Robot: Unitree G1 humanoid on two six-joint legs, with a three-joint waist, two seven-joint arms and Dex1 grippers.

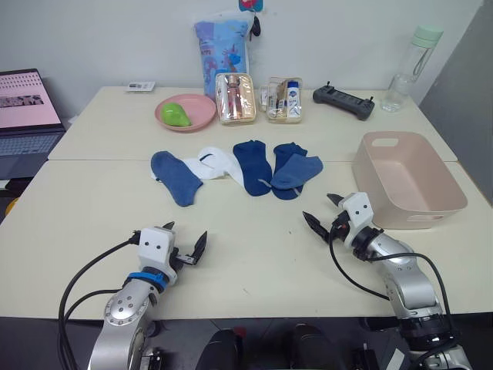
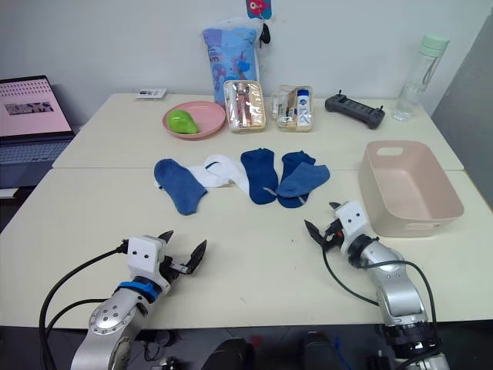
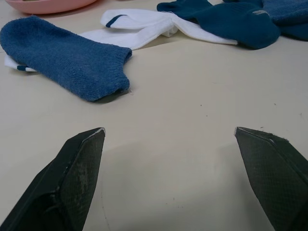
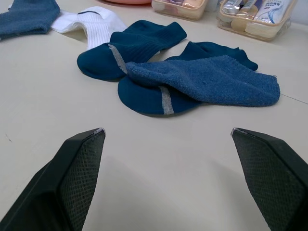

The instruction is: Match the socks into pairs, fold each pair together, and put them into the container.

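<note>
Currently socks ahead of both | left end effector spread, empty | right end effector spread, empty

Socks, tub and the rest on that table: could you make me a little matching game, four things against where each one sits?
Things:
1. lighter blue sock
2. pink tub
3. green fruit
4. black controller

Places:
A. on the round pink plate
B. at the left end of the sock row, over a white sock
C. at the back of the table, beside the clear bottle
D. empty, just beyond the right gripper

Pairs: 1-B, 2-D, 3-A, 4-C
</note>
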